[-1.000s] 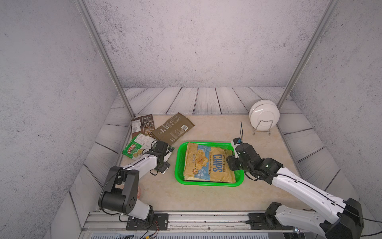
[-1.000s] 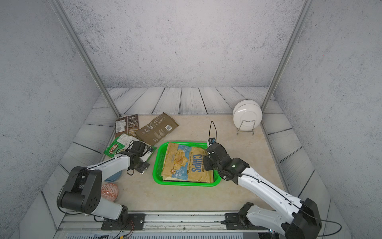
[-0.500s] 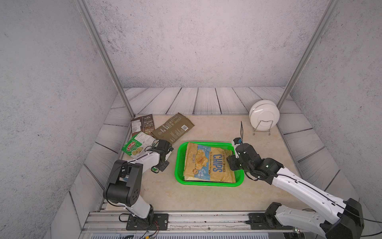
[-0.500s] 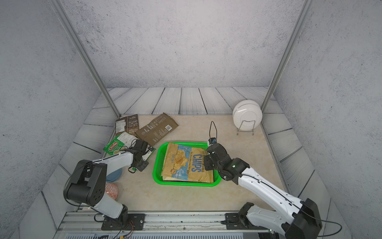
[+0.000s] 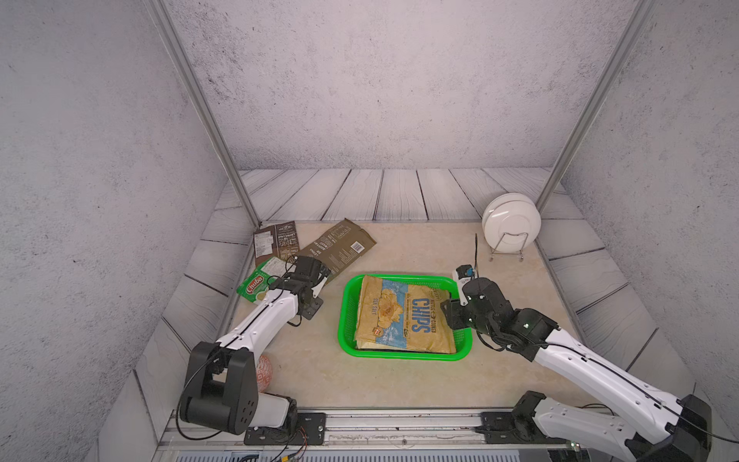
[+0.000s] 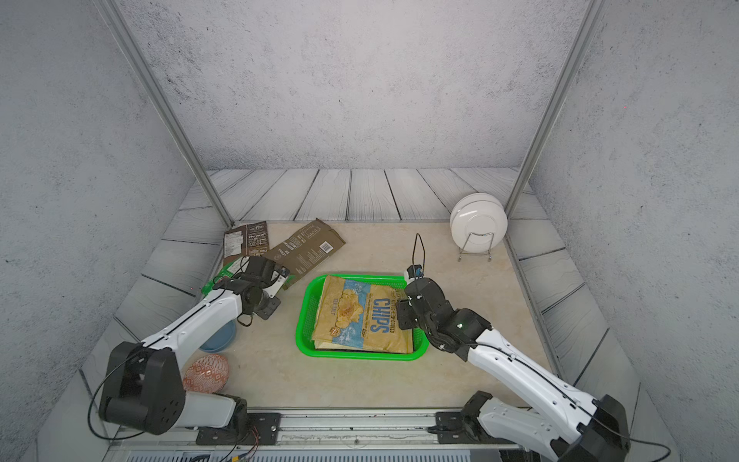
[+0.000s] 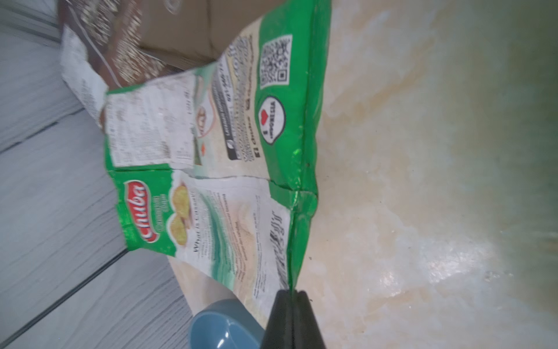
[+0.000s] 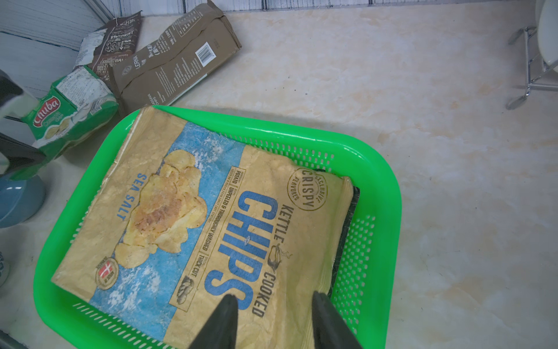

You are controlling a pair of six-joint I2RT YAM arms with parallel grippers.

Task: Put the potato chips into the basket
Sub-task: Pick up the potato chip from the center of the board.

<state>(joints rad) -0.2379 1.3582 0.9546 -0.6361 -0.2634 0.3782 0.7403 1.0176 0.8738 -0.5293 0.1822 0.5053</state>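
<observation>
The basket point(image 5: 404, 357) sits mid-table between both arms, probably so either can reach it. The yellow-blue bag point(image 5: 404, 316) lies flat inside and nearly fills it. Only the right wrist view makes plain a black bag edge point(image 8: 347, 229) beneath it, so at least 2 bags appear to be in. 3 more lie outside, crowded by the far left wall corner: the olive bag point(image 5: 340, 246), overlapping the brown bag point(image 5: 276, 242), and the light green bag point(image 5: 256, 284) nearest the left arm. The left gripper point(image 7: 291, 292) is pinched fully together on a corner of that light green bag's sealed seam. That is a sensible hold, since a flat, crinkly pouch offers little else to grip. The gripper body hides this contact in both top views, and only the left wrist view shows it. The right gripper point(image 8: 273, 296) hovers over the yellow-blue bag's near end, jaws partly apart, with nothing caught between them, likely waiting out of the way. A blue bowl point(image 6: 224, 340) shows beneath the left forearm in a top view and just beside the pinched bag in the left wrist view.
</observation>
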